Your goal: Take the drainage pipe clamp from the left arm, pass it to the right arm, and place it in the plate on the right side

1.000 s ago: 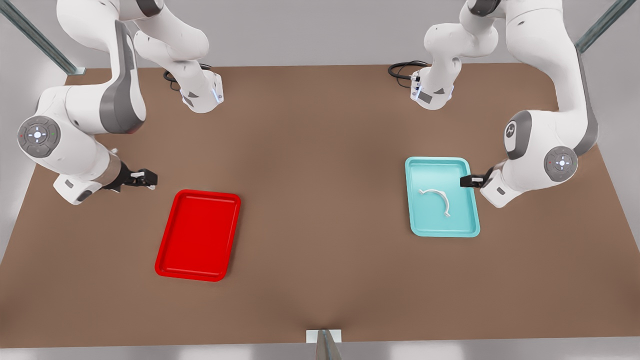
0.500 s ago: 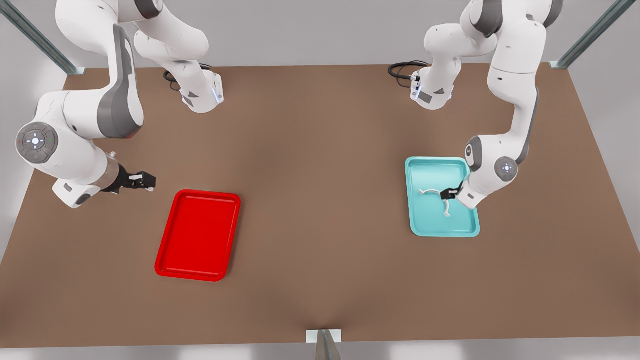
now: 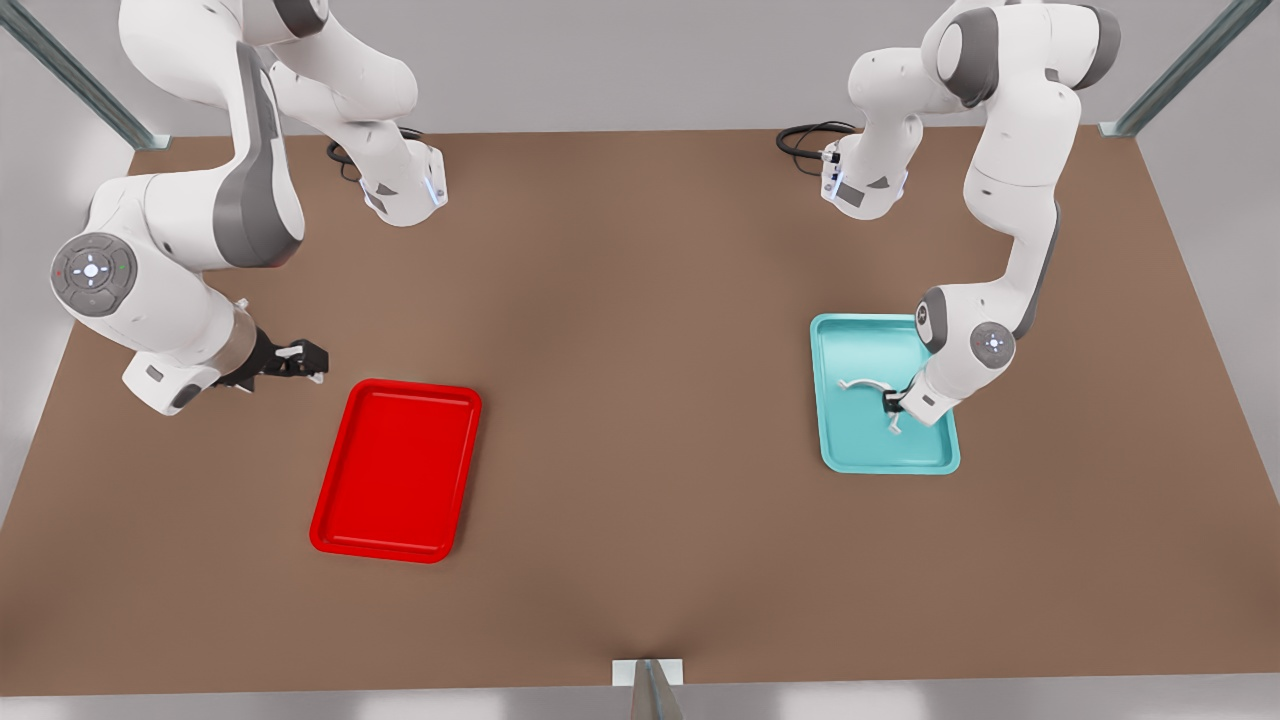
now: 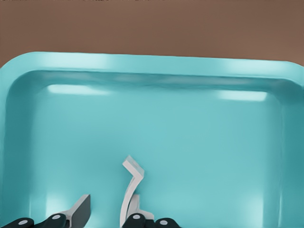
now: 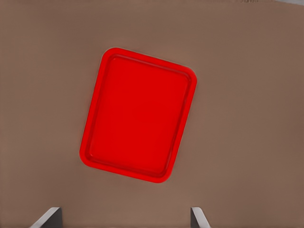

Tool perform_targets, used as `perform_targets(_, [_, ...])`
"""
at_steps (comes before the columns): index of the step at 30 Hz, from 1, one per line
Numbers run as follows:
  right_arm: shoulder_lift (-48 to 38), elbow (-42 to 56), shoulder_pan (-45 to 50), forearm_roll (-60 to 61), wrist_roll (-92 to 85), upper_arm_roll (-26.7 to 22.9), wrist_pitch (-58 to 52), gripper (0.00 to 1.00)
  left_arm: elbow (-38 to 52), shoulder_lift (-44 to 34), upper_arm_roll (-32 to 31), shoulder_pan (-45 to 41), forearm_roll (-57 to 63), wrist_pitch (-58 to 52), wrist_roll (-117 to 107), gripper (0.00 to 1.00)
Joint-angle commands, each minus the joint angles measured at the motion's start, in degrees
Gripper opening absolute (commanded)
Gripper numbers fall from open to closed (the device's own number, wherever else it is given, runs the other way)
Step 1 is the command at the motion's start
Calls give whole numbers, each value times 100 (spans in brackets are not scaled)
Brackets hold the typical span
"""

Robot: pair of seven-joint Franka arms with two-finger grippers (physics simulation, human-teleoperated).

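The white drainage pipe clamp (image 3: pixel 862 384) lies in the teal tray (image 3: pixel 868 445) on the front view's right. My left gripper (image 3: pixel 890 401) is down at the clamp's curved strap. In the left wrist view the left gripper (image 4: pixel 108 210) is open, with the clamp (image 4: pixel 130 186) close against one finger (image 4: pixel 136 205) and the other finger (image 4: pixel 80 212) apart from it. On the front view's left, my right gripper (image 3: pixel 306 359) hovers open beside the far corner of the red plate (image 3: pixel 397 470). From the right wrist, the red plate (image 5: pixel 137 114) holds nothing.
The teal tray (image 4: pixel 190 118) has a raised rim around the left gripper. Both arm bases and a black cable (image 3: pixel 805 138) stand at the brown table's far edge. A metal post (image 3: pixel 648 690) stands at the near edge.
The left arm swung in over the teal tray and lowered its gripper onto the clamp. The right arm shifted slightly toward the red plate.
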Motion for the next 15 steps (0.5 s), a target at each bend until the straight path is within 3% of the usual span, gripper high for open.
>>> perform_targets(1, [-6,3,-5,5,-7,2,50,100,-4,-4,0,-15,3,89,437,54])
perform_targets(4, [3,-6,4,5,-7,2,50,100,-31,-4,0,-24,3,80,437,54])
perform_targets(7, [29,-6,4,5,-16,2,50,100,-31,-4,0,-7,3,72,437,45])
perform_targets(13, [38,-6,-23,5,-42,2,50,100,-31,-65,0,-16,3,54,428,36])
perform_targets(15, [38,3,-40,5,-68,2,50,100,-31,-65,-9,-16,3,45,428,26])
